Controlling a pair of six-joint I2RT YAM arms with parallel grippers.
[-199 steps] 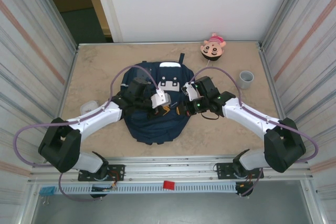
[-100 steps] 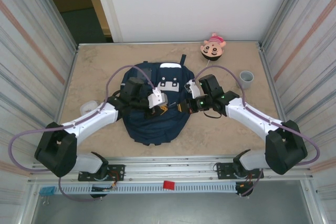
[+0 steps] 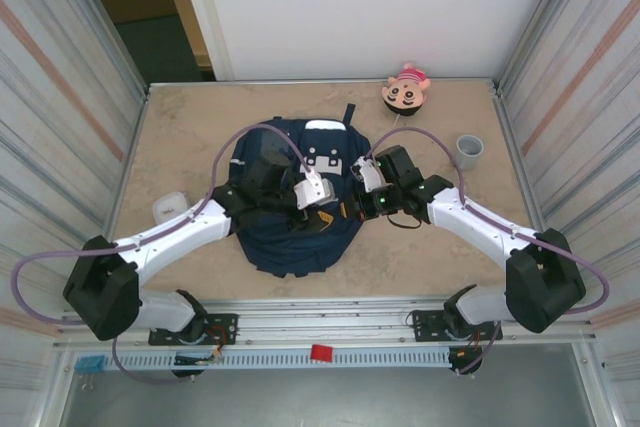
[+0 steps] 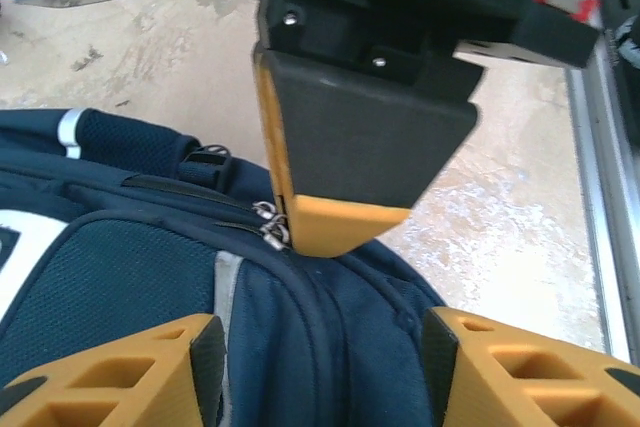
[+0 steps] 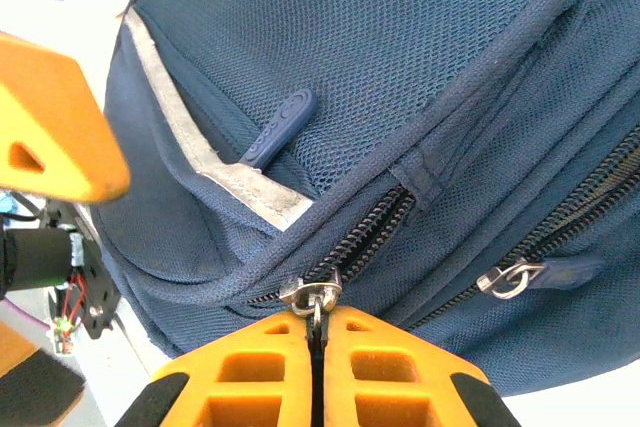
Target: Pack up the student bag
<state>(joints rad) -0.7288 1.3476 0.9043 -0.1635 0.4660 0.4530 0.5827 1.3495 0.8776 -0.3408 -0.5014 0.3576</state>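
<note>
The student bag (image 3: 295, 247) is lying flat in the middle of the table (image 3: 180, 137), with marble running round it to every edge. The right gripper (image 5: 318, 332) is pinching a zipper pull (image 5: 312, 297) at the bag's right side, fingers pressed together. The left gripper (image 4: 320, 372) is hovering just beside it, fingers spread (only bag fabric beneath them). A doll head (image 3: 406, 90) and a grey cup (image 3: 469, 151) are sitting well apart from the bag, toward the far right corner.

Centre: large navy-blue fabric backpack (image 3: 290, 237) blocks the middle of the beige marbled worktop (image 3: 180, 137).
Far-left corner: bare, open passage.
Right side: small grey cup (image 3: 469, 150) and pink-capped doll head (image 3: 406, 92), well apart.
</note>
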